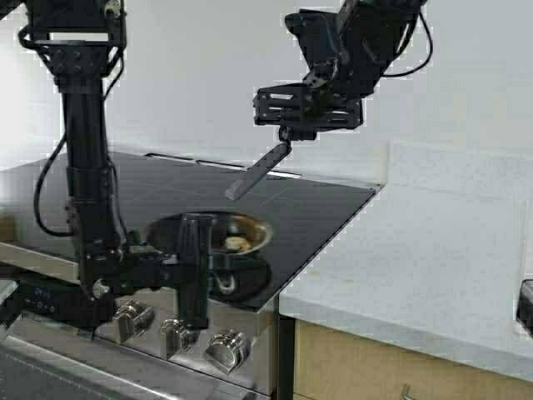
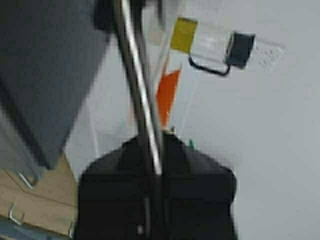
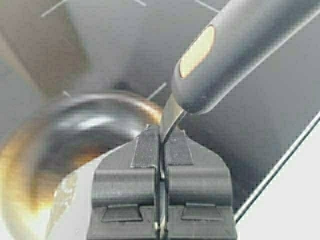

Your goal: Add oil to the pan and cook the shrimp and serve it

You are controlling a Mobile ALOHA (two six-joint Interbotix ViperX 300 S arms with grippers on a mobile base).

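Observation:
The pan [image 1: 218, 236] sits at the front of the black cooktop [image 1: 316, 208], and the shrimp [image 1: 236, 243] lies inside it as a small yellowish lump. My left gripper [image 1: 200, 254] is low at the stove front, shut on the pan's silver handle [image 2: 142, 107]. High above the cooktop, my right gripper [image 1: 287, 133] is shut on the thin metal part of a spatula [image 1: 258, 172], whose grey handle [image 3: 240, 50] slants down toward the pan [image 3: 75, 130]. In the left wrist view the oil [image 2: 183, 35] shows inside its clear jug [image 2: 212, 45], far off.
Stove knobs [image 1: 179, 329] line the front panel below the pan. A white countertop [image 1: 416, 267] runs to the right of the cooktop, with wooden cabinets [image 1: 366, 367] under it. An orange thing [image 2: 167, 97] shows past the pan handle.

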